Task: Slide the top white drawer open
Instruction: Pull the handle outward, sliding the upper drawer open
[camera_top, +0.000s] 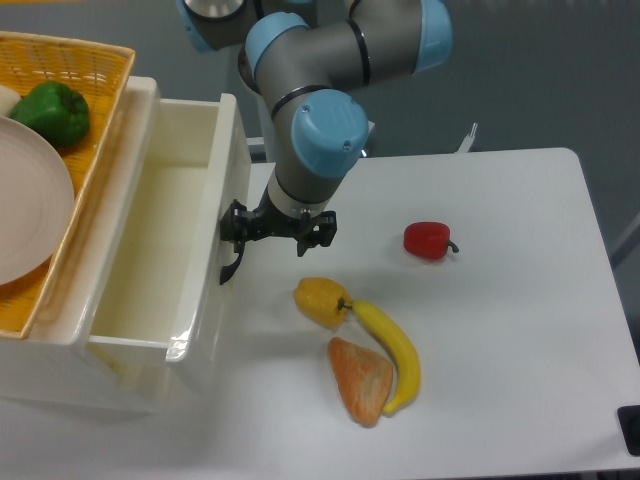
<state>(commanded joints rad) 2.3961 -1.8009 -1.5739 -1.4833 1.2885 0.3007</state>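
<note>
The drawer (160, 250) stands pulled well out of the cabinet (60, 385) at the left of the table (500, 330), its glossy cream inside open to view and bare. Its front panel faces right, and the black handle (232, 262) sticks out from that panel about halfway along. The arm (320, 130) reaches down from the top of the scene, grey with pale blue joints, and the gripper (240, 228) sits right at the handle (from this angle the black fingers and the black handle run together, so I cannot tell whether the fingers are pinching it or merely spread around it). On top of the cabinet rests a yellow wicker basket (105, 90) holding a green pepper (52, 112) and a white plate (30, 215). Out on the white tabletop, just right of the drawer front, lies a yellow pepper (320, 302); a banana (392, 352) touches it at the stem end and curves down along a wedge of orange bread (360, 380), the three crowded close together. A red pepper (428, 240) lies well apart from them, farther right and nearer the back edge.
</note>
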